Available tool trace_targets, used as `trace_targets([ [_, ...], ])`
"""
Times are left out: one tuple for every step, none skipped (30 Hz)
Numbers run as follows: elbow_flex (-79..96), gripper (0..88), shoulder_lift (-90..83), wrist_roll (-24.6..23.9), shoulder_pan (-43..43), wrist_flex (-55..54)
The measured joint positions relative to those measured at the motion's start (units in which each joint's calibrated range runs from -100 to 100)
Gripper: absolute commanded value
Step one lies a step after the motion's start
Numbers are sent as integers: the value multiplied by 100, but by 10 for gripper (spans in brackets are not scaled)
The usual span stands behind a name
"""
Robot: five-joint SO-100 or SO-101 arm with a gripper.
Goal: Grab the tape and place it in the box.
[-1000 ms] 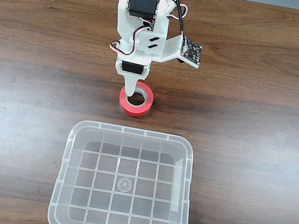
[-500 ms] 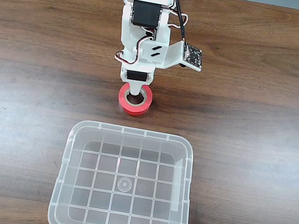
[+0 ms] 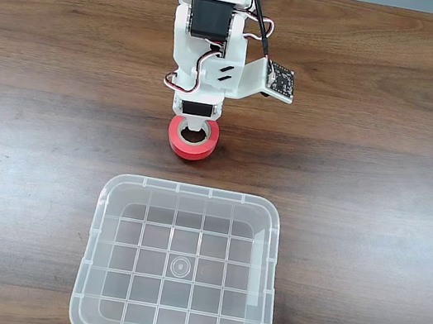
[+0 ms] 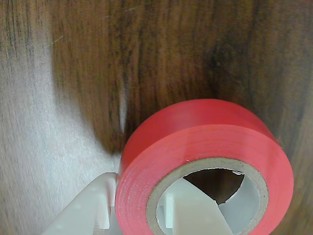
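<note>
My tool [image 3: 193, 134] is down on the tape [image 3: 193, 140], with one finger [image 4: 190, 215] poked inside the hole and the other finger [image 4: 88, 215] outside the red wall, so the wall sits between them. In the wrist view both fingers look pressed to the wall, so I think I am pinching the tape, but I cannot tell how hard. The tape is on the desk [image 3: 379, 191], near the far edge of the box [image 3: 192, 194] but not in it. I think the tape is light and stiff, with a smooth, slippery red side. The wall of the ring is a good place to hold. I count one tape, one box and one tool.
</note>
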Motion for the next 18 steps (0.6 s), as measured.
trace_targets([
  [-135,35,0,0,0,169],
  [-289,35,0,0,0,322],
  [-433,35,-17,0,0,492],
  [-587,37,-84,0,0,678],
  [-722,38,-176,-5,0,864],
  [-857,38,-301,-5,0,1017],
  [-993,40,-460,-5,0,1169],
  [-1137,40,-645,-16,0,1297],
  [-1255,40,-829,-31,0,1407],
  [-1363,41,-1005,-42,0,1525],
  [-1453,41,-1197,-37,0,1669],
  [-1516,41,-1356,-26,0,1831],
  [-1552,41,-1524,-16,0,1958],
  [-1579,41,-1649,-5,0,2008],
  [-1597,41,-1758,16,0,2068],
  [-1606,41,-1842,31,0,2119],
  [-1616,41,-1909,47,0,2153],
  [-1616,41,-1951,57,0,2178],
])
